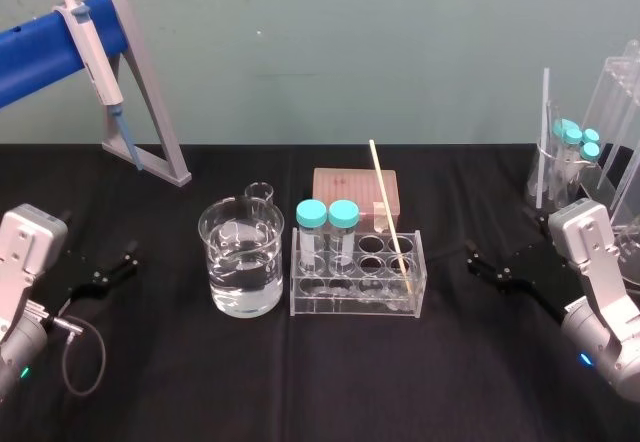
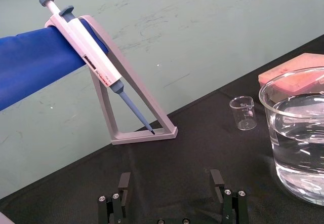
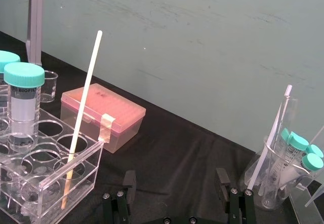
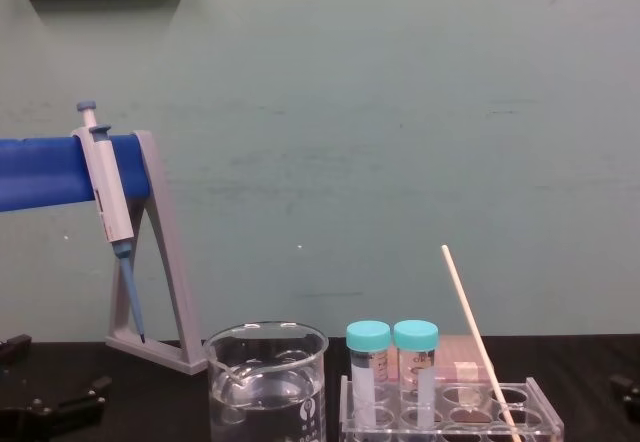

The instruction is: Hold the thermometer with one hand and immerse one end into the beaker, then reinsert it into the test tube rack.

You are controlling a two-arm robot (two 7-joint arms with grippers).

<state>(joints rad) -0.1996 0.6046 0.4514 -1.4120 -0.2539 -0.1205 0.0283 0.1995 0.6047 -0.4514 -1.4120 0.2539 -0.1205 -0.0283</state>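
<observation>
Head view, so yeah: the thermometer (image 1: 390, 212) stands in the end hole of the test tube rack (image 1: 350, 304) nearest the open, empty right claw (image 1: 490, 267), top tilting away from it, while the open left claw (image 1: 108, 270) sits way past the beaker (image 1: 214, 230).

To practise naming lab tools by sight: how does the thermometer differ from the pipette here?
The thermometer is a plain thin cream rod; the pipette is thicker, grey and blue. The thermometer leans in the test tube rack; the pipette hangs on its grey stand. Both slant, untouched by the open left gripper and right gripper.
</observation>
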